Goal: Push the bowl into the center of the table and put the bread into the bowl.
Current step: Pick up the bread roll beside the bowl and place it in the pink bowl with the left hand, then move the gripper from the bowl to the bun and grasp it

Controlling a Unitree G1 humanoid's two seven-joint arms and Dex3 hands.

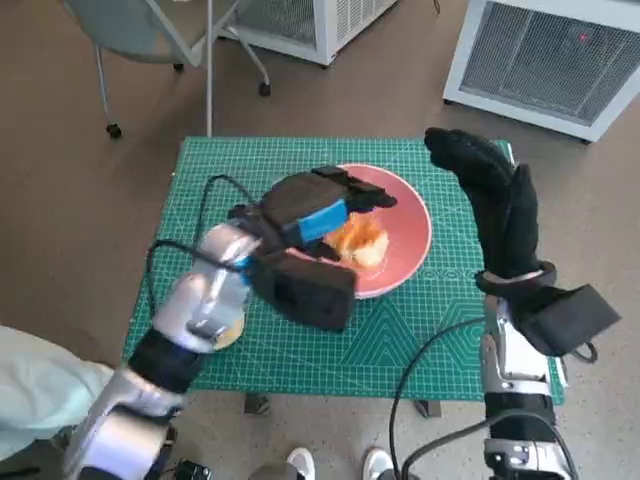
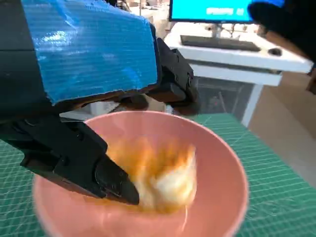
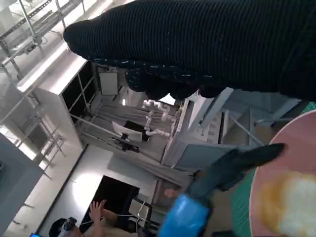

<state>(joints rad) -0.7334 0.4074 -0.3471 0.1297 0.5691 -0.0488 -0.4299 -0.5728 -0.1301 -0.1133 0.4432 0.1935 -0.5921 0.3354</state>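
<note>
The bread (image 1: 358, 243) is lying inside the pink bowl (image 1: 412, 240), which is sitting on the green mat (image 1: 420, 330) a little right of the table's middle. The bread is showing blurred in the left wrist view, and the left hand (image 1: 318, 205) is covering part of it from above. That hand is hovering over the bowl with fingers spread, gripping nothing. The right hand (image 1: 490, 190) is raised high beside the bowl's right rim, fingers extended, holding nothing.

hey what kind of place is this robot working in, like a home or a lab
Most likely a lab or workshop, not a home: a green gridded cutting mat covers the small table, white ventilated equipment cabinets stand on the floor, and a desk with a lit computer monitor sits behind.
</note>
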